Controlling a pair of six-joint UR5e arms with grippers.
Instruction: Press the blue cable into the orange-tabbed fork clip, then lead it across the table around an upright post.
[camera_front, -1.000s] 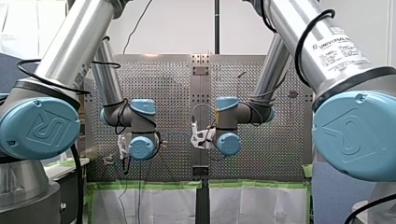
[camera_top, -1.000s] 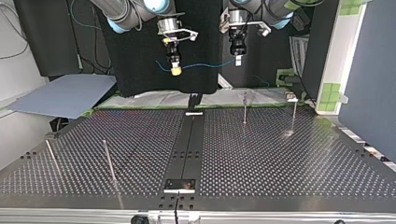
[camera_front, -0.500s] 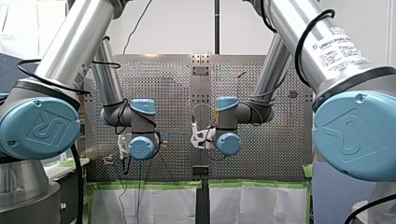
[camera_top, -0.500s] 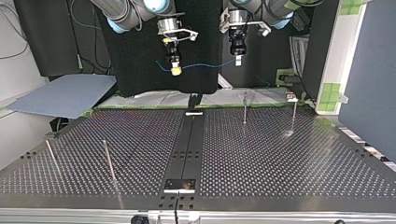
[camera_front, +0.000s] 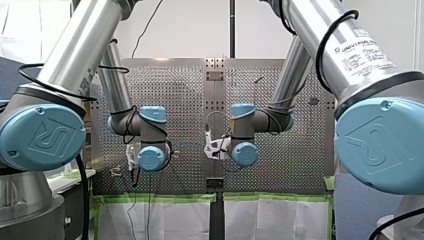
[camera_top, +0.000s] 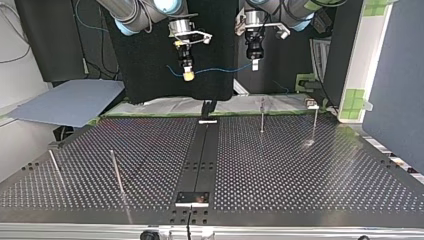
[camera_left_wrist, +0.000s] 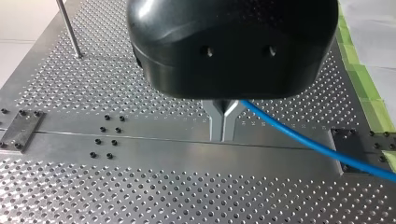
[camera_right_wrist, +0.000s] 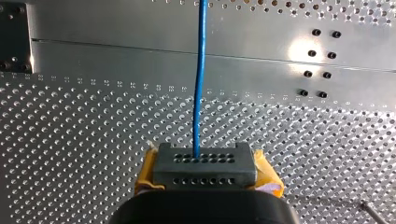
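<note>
No change vs 1 s ago: both arms are parked high past the table's (camera_top: 300, 170) far edge in top view, so you haven't started routing. Left gripper (camera_top: 254, 63) and right gripper (camera_top: 188, 75) (yellow pads) are each clamped on the blue cable (camera_top: 220, 69), which is strung mid-air btwn them. Can't spot the clip. Post (camera_top: 262, 116) is untouched. No bins or trays visible.

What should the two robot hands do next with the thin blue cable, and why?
Probably lower both together toward the perforated metal table. My left gripper and my right gripper are each shut on the thin blue cable, which hangs stretched between them in the air, well above the table, so it cannot be pressed into anything yet.
</note>
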